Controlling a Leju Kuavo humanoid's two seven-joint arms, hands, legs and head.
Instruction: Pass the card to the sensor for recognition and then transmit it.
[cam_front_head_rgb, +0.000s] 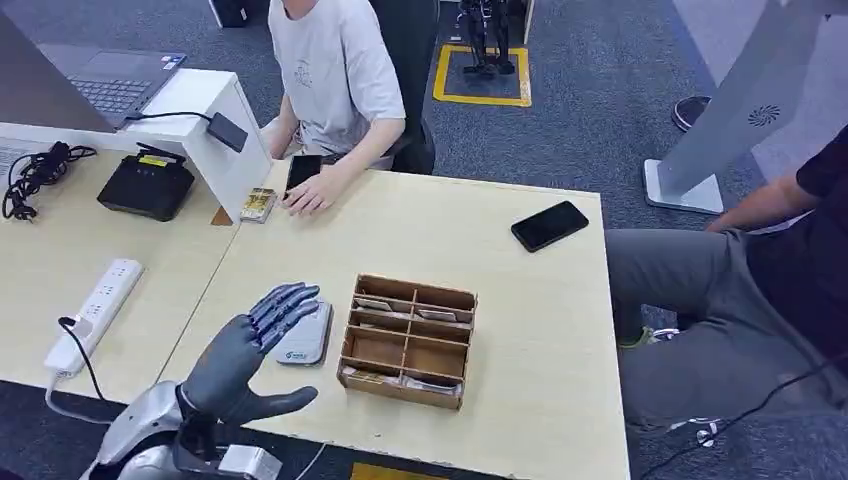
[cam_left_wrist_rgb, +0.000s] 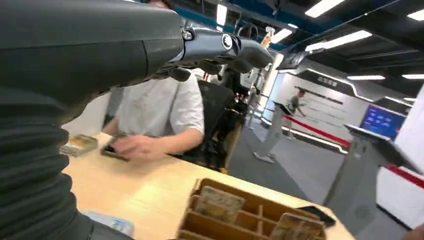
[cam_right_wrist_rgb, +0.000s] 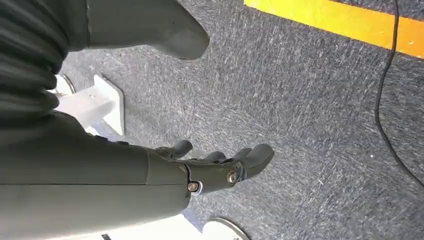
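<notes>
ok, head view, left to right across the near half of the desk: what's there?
White power strip → left hand, open, over the pale sensor pad → wooden card organizer → black phone, farther back.

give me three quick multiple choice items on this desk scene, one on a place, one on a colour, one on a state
1. Where does the card sensor lie?
A. left of the wooden card box
B. on the laptop
C. on the floor

2. What colour is the phone near the table's far edge?
A. white
B. black
C. red

3. How is the left hand?
A. gripping a card
B. open above the sensor, holding nothing
C. pressing the power strip

Answers:
1 A, the head view shows the sensor flat on the table beside the box.
2 B, it is dark all over.
3 B, the fingers are spread with nothing in them.
</notes>
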